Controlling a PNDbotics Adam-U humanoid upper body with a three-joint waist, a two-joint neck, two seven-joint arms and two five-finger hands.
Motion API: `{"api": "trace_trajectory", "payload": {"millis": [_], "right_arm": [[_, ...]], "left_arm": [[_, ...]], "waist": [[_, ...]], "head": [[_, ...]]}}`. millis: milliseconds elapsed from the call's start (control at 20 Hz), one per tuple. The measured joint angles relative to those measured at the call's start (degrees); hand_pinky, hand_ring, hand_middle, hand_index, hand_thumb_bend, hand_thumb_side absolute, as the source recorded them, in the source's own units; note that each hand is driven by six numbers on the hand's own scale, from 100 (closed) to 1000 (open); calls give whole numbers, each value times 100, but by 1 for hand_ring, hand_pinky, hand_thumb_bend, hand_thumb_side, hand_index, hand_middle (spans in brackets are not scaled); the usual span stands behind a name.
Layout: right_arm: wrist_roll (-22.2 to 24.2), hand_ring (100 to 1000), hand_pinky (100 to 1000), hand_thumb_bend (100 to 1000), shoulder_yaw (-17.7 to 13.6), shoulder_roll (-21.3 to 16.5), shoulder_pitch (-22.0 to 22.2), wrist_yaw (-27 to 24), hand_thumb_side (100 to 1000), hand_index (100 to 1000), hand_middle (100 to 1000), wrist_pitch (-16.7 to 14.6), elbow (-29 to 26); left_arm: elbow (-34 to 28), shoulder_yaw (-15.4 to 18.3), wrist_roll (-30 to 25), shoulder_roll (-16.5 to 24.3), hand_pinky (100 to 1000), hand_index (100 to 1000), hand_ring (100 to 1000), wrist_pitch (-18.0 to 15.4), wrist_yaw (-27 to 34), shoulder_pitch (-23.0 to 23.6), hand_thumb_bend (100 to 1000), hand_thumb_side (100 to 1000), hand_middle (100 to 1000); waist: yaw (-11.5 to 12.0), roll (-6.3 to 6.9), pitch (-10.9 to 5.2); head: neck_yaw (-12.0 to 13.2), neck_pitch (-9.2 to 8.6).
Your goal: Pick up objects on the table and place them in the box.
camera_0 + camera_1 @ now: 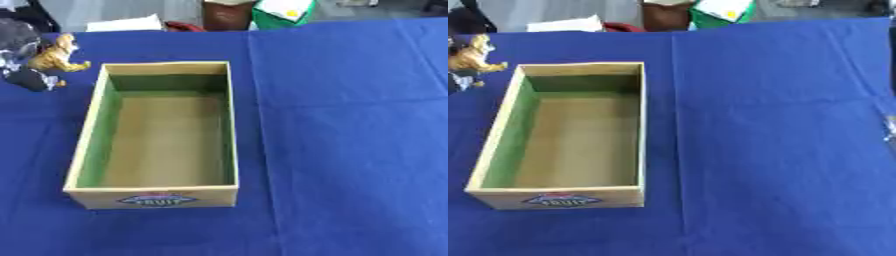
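Observation:
A toy lion (pixel 58 55), golden tan, is at the far left by the box's far left corner. My left hand (pixel 19 39) comes in from the upper left. Its dark fingers are curled over the lion's back and a black part (pixel 31 80) sits just below the toy. The open box (pixel 157 135) has tan walls, a green inner lining and a label on its near wall, and nothing lies inside it. A thin dark strip with a pale silver bit (pixel 890 125) at the right edge of the right eye view may be my right hand.
A blue cloth (pixel 350 125) covers the table. Beyond the far edge lie white paper (pixel 127 23), a brown object (pixel 227 15) and a green and white object (pixel 284 12). Bare cloth stretches to the right of the box.

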Motion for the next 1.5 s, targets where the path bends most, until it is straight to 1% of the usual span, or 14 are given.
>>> {"api": "trace_trajectory", "payload": {"millis": [200,350,500,700,850,1000,1200,1300,1500], "right_arm": [[-1,795,865,100,0,2,16,-11,1000,937,904,1,0],[-10,795,864,100,-1,2,56,-27,1000,937,904,11,0],[-21,795,864,100,-1,5,61,-42,1000,937,904,22,0],[-25,796,865,100,-1,19,85,-55,1000,936,904,25,0],[-24,796,864,100,-1,38,80,-62,1000,936,903,26,0],[-24,796,864,100,0,41,67,-85,1000,936,903,25,0],[-27,796,864,100,0,59,52,-107,1000,936,903,21,0],[-38,795,864,100,0,68,51,-112,1000,936,902,10,0],[-48,795,864,100,0,77,49,-130,1000,935,902,-2,0]], "left_arm": [[-495,-45,12,10,305,659,563,-66,130,-4,100,454,615],[-1029,-157,-84,75,309,665,571,-189,232,-4,100,448,625],[-1612,-350,-271,108,316,676,584,-373,290,-4,100,446,646],[-2388,-703,-621,95,314,687,584,-634,369,-3,100,439,666],[-2912,-918,-868,-11,312,678,579,-739,405,-1,100,443,649],[-3305,-1026,-1098,-269,313,676,573,-688,637,40,100,447,639],[-3626,-1081,-1392,-675,314,668,571,-519,1008,225,100,467,628],[-3677,-1174,-1520,-757,320,667,578,-460,1173,320,100,478,631],[-3673,-1477,-1770,-761,324,668,583,-399,1468,406,100,496,637]], "waist": [[44,4,-127],[72,13,-222],[95,38,-302],[109,49,-408],[112,47,-476],[112,45,-523],[106,31,-533],[107,31,-533],[110,36,-533]], "head": [[-121,164],[-194,253],[-230,310],[-276,351],[-288,393],[-293,404],[-291,421],[-291,434],[-309,437]]}}
